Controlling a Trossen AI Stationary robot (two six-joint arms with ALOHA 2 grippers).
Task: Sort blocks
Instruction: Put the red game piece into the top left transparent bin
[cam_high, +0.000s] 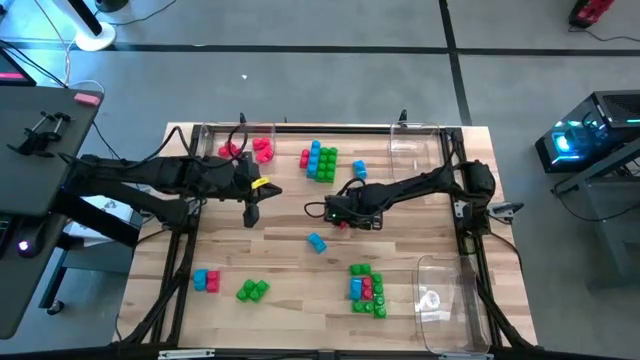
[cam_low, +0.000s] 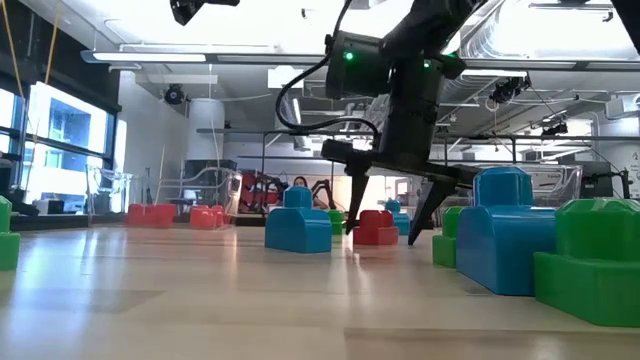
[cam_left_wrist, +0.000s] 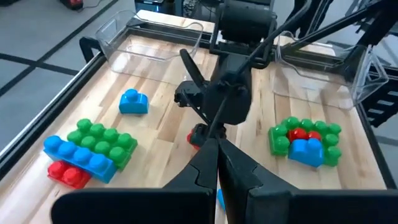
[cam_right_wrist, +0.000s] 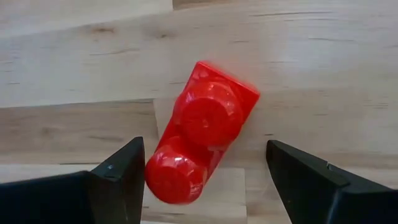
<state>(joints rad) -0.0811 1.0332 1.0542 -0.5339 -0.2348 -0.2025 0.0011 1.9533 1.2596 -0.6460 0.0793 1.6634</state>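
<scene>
A: How is the right pincer placed?

B: It is seen lowered near the middle of the wooden surface, fingers spread wide, with a red two-stud block lying between them on the wood; no grip is seen, and whether a finger touches the block cannot be told.

A: And the left pincer?

B: It is held shut and empty, toward the left of the middle.

A: Where are the other blocks found?

B: A blue block is seen just beside the right pincer. Mixed clusters are found near the far edge and the near edge; green blocks lie toward the near left corner.
</scene>
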